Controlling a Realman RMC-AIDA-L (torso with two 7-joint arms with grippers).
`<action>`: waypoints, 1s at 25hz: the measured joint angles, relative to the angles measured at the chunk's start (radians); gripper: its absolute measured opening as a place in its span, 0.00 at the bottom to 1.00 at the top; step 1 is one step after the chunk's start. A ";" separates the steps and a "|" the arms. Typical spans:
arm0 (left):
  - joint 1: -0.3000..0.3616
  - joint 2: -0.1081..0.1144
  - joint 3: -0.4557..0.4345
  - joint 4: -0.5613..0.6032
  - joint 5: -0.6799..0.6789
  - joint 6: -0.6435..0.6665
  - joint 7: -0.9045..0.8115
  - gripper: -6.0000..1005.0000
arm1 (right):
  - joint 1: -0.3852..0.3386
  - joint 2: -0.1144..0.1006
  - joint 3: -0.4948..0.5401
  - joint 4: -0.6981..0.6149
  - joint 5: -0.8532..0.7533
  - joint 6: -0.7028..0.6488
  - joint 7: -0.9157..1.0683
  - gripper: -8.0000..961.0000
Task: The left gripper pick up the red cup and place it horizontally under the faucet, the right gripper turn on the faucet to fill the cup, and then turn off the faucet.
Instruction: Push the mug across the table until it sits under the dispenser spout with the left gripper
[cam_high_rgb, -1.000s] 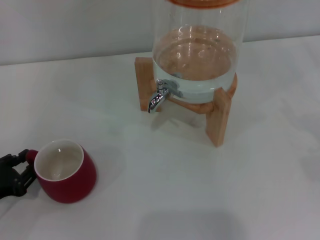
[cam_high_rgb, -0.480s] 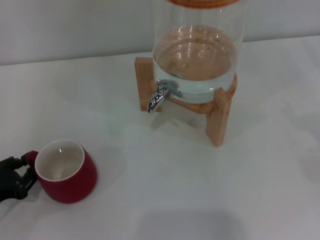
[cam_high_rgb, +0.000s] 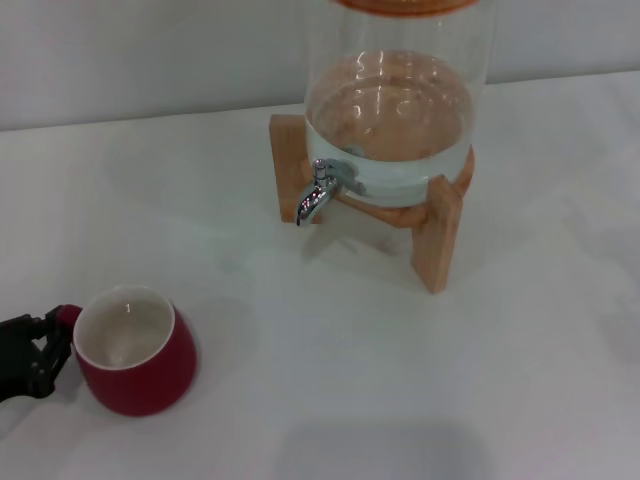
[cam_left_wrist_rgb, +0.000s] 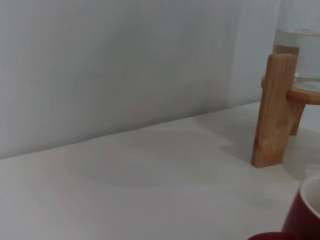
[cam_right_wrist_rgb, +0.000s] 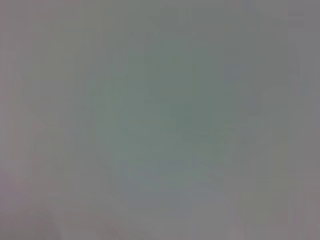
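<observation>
The red cup (cam_high_rgb: 140, 375) stands on the white table at the near left, cream inside facing up, its small handle pointing left. My left gripper (cam_high_rgb: 52, 337) is at the left edge with its black fingers closed around that handle. The left wrist view shows the cup's rim and side (cam_left_wrist_rgb: 305, 215). The chrome faucet (cam_high_rgb: 318, 192) juts from the clear glass jar (cam_high_rgb: 395, 110) at the far centre, spout down, well away from the cup. No water runs from it. My right gripper is out of view; its wrist view is blank grey.
The jar holds water and rests on a wooden cross stand (cam_high_rgb: 438, 235), which also shows in the left wrist view (cam_left_wrist_rgb: 272, 110). A pale wall runs behind the table. Bare white tabletop (cam_high_rgb: 330, 350) lies between the cup and the stand.
The left gripper and the cup have shifted slightly toward me and to the right together; the cup's mouth has tipped a little. The faucet and jar have not moved.
</observation>
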 joint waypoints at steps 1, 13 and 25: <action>0.001 0.000 0.000 0.002 0.000 -0.002 0.000 0.16 | 0.000 0.001 0.002 0.000 0.000 0.000 0.000 0.75; 0.002 0.001 0.030 0.013 -0.001 -0.010 0.000 0.14 | 0.000 0.002 0.008 0.000 0.000 0.000 0.000 0.75; 0.003 0.000 0.024 0.021 -0.055 -0.037 0.003 0.13 | -0.002 0.002 0.008 0.000 0.000 0.001 0.000 0.75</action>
